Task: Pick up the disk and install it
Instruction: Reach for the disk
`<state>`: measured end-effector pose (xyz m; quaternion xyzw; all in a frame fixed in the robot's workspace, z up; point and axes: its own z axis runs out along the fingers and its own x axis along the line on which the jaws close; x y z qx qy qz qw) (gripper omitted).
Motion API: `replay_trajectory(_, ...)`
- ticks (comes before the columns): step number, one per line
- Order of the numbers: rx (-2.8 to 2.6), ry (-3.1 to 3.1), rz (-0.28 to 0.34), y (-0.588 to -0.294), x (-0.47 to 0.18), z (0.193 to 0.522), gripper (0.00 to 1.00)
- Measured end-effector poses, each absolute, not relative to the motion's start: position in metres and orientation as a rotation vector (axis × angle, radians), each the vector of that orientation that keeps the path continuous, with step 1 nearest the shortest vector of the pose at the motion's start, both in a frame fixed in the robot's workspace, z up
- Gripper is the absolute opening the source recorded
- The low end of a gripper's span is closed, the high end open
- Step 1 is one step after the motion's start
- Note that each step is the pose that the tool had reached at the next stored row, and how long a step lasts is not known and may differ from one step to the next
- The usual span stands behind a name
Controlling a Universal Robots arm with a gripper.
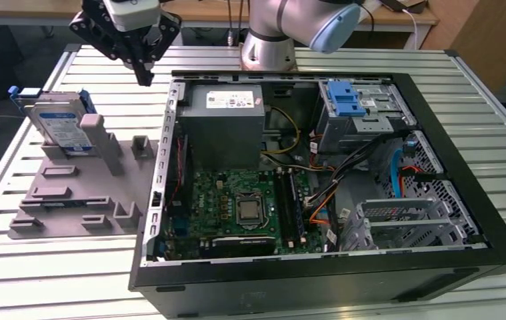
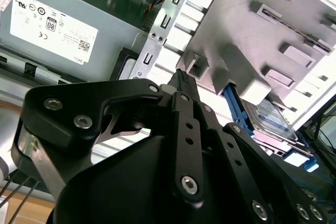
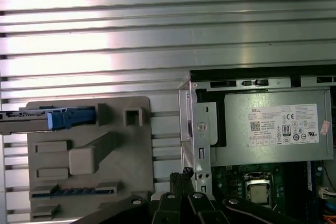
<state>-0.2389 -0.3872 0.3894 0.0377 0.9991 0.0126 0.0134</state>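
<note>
- the gripper (image 1: pixel 145 79) — fingers pressed together, holding nothing — hangs over the slatted table (image 1: pixel 39 280), between the grey fixture (image 1: pixel 66 200) and the computer case (image 1: pixel 324 287);
- the disk (image 1: pixel 61 127) stands upright at the fixture's corner — far-left in the exterior view; well apart from the gripper

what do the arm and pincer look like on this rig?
The arm has silver-grey round segments and a pale blue joint cap. The pincer is matt black: angular linkage bars tapering to narrow tips, dotted with silver screw heads in the second wrist view. A white block sits above it.
</note>
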Motion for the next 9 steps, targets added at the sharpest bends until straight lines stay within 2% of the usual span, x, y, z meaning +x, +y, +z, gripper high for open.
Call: replay_trajectory(9,0.118,3.112,0.039,-0.3872,-0.2443,0.3892,0.11)
